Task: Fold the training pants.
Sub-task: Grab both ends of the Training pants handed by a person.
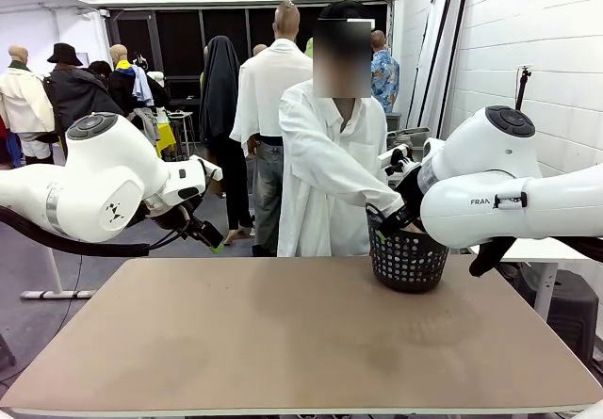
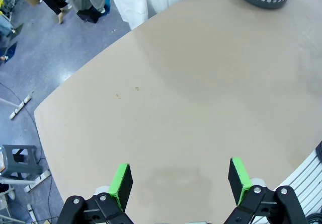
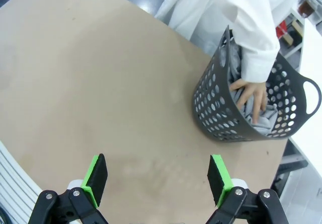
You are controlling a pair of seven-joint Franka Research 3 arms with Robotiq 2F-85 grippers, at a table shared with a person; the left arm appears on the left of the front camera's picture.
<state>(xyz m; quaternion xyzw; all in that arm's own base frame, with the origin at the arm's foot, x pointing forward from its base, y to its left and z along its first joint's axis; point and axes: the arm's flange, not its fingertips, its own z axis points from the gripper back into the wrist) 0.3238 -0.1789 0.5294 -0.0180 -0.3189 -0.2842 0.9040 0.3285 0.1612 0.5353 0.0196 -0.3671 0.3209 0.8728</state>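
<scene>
In basket: training pants (image 3: pixel 270 119) beyond right gripper (image 3: pixel 157 169)

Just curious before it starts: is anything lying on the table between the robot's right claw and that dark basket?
No. In the right wrist view, only bare table separates the open right gripper and the basket.

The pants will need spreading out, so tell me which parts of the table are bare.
The table is bare from near edge to far edge across its left and middle. The far right part is crowded: the black basket stands there, with the person's hand inside on the grey training pants.
</scene>
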